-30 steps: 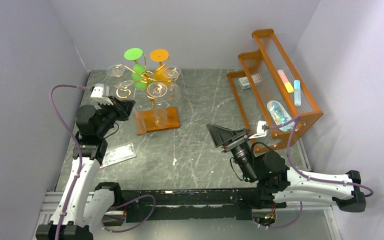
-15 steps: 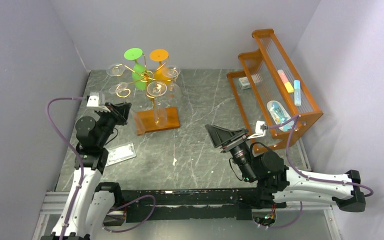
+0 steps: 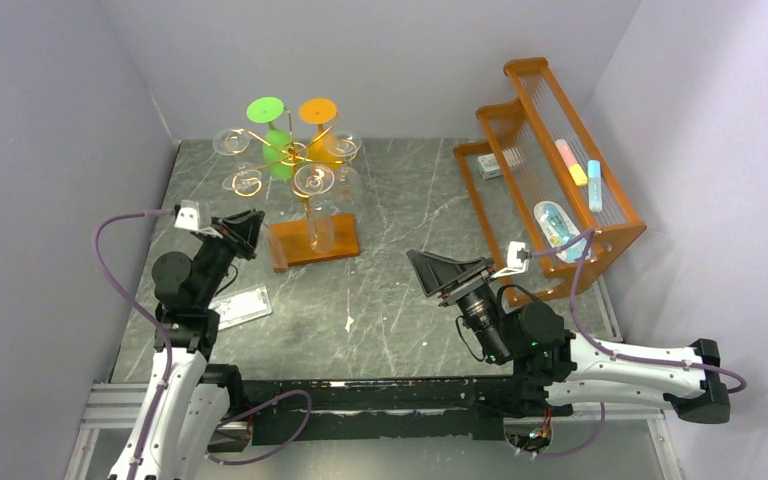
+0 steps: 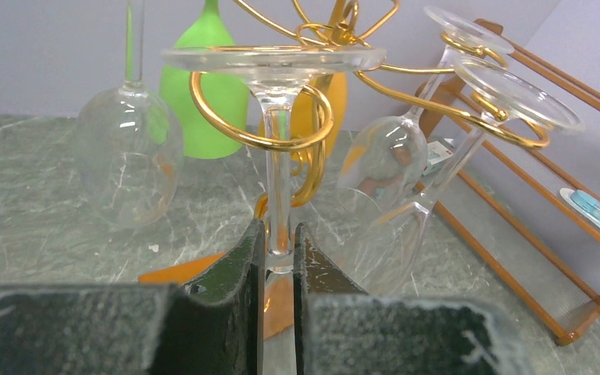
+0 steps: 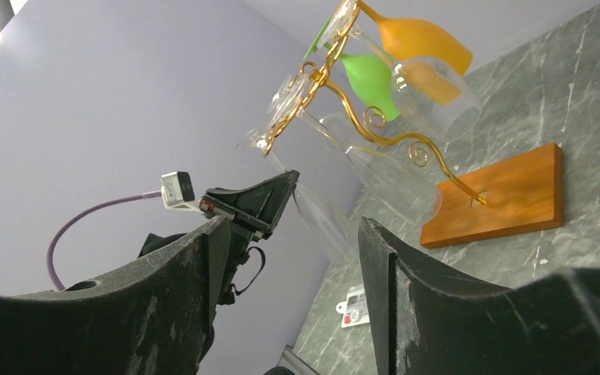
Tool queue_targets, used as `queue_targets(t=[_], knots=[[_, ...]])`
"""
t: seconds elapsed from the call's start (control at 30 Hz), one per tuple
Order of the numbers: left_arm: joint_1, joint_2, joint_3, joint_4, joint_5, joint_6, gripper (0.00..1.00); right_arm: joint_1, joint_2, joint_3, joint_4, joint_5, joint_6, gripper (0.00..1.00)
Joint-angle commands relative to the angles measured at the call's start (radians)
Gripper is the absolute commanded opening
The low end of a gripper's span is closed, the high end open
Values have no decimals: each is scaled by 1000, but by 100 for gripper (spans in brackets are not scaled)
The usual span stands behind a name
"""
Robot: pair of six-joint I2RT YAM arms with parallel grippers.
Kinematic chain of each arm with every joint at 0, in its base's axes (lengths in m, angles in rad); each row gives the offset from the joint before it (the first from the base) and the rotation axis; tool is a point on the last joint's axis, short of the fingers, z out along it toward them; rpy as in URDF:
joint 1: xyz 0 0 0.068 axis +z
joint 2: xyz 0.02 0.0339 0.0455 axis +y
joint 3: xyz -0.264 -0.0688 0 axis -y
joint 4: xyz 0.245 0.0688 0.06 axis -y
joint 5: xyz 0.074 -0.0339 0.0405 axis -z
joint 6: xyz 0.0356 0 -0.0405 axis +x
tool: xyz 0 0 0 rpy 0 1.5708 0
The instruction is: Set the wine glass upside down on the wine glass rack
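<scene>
The wine glass rack stands at 11 o'clock on the table. The wine glass hangs at the rack's 8 o'clock, its stem between the fingers of the left gripper. A tiered shelf sits at 2 o'clock, small items on it. A card lies at 8 o'clock.

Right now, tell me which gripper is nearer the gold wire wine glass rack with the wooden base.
Left. The left gripper is at the gold wire rack's left side, closed on a clear wine glass hanging in it; the right gripper hovers open, off to its right.
</scene>
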State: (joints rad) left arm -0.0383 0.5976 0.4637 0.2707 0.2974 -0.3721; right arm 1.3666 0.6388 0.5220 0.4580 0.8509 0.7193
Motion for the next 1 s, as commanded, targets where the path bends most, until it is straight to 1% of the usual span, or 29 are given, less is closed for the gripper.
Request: queue_targets(t=[0.0, 0.1, 0.17, 0.2, 0.23, 0.37, 0.5, 0.6, 0.67, 0.73, 0.77, 0.83, 0.97], knots=[[-5, -32, -61, 183, 66, 20, 5, -6, 12, 7, -5, 13, 11, 65], [-5, -35, -85, 216, 67, 16, 5, -6, 20, 13, -8, 5, 17, 65], [-5, -10, -75, 208, 81, 15, 5, -6, 23, 13, -10, 1, 23, 65], [-5, 7, -66, 194, 86, 13, 7, -6, 22, 12, -11, 0, 27, 64], [-6, 25, -56, 178, 90, 10, 10, -6, 22, 12, -12, 0, 30, 64], [-7, 80, -45, 152, 119, -15, 29, -7, 22, 12, -19, -3, 41, 65], [-6, 84, -32, 91, 97, -28, 39, -7, 19, 5, -15, -2, 51, 65], [-6, 86, 18, -29, 57, -35, 59, -6, 24, 6, -17, -7, 56, 64], [-6, 98, 59, -127, 31, -28, 68, -7, 27, 7, -22, -10, 61, 64], [-6, 99, 83, -201, 23, -28, 93, -7, 28, 5, -19, -10, 65, 64], [-6, 93, 89, -223, 22, -29, 96, -7, 29, 4, -19, -10, 67, 64], [-6, 71, 95, -266, 22, -35, 96, -7, 31, 8, -28, -9, 72, 64], [-6, 10, 123, -429, 12, -80, 97, -7, 28, 20, -74, 1, 85, 65]])
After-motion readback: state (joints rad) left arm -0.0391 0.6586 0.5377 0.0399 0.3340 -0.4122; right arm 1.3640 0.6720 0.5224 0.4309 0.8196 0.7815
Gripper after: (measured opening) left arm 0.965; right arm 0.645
